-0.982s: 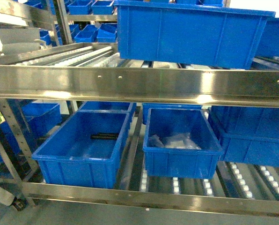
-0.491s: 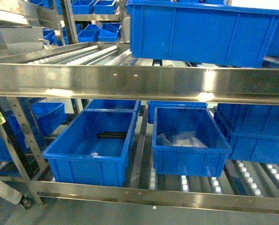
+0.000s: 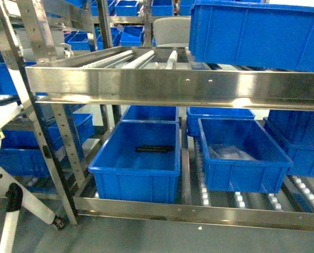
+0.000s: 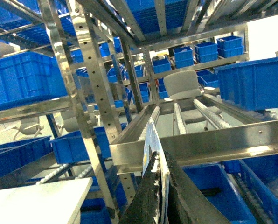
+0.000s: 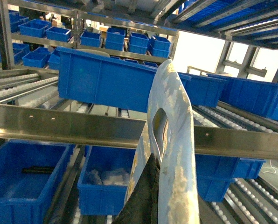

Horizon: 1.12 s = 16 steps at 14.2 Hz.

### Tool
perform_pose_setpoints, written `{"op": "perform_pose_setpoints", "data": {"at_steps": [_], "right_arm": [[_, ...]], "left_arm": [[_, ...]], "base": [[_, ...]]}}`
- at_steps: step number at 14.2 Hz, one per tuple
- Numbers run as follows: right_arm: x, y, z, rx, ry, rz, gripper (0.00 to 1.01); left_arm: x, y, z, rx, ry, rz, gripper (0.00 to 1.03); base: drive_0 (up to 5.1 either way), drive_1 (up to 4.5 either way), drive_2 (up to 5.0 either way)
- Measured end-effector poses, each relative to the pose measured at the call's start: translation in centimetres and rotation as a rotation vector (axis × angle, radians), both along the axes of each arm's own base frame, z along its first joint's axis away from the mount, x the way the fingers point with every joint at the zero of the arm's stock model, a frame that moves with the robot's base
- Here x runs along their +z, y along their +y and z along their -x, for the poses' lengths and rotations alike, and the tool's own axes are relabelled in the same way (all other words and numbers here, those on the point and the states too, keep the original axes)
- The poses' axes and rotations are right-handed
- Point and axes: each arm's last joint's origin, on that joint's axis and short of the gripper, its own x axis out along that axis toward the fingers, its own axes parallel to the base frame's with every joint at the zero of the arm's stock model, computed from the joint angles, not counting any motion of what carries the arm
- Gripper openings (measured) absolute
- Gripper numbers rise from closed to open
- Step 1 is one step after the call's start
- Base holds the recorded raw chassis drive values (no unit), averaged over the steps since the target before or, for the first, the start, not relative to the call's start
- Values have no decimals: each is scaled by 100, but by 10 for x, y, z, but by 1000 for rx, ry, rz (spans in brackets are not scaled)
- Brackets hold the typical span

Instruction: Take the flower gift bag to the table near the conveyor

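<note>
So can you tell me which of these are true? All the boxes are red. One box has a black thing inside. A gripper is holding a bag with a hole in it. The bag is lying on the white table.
All the boxes are red: false, the bins are blue.
One box has a black thing inside: true.
A gripper is holding a bag with a hole: true, the right gripper holds the gift bag.
The bag lies on the white table: false, it is held up in the air.

No legible text, labels or numbers on any bin, rack or bag
</note>
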Motion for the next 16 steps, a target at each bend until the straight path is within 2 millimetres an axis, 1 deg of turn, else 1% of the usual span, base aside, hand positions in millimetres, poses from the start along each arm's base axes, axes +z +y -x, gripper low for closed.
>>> {"op": "perform_pose_setpoints", "data": {"at_steps": [6, 16], "right_arm": [[0, 0, 0, 0, 4, 0, 2], [0, 0, 0, 0, 4, 0, 2]], "left_arm": [[0, 0, 0, 0, 0, 0, 2], [0, 0, 0, 0, 2, -1, 2]], "base": [[-481, 125, 353], [-496, 245, 245]]}}
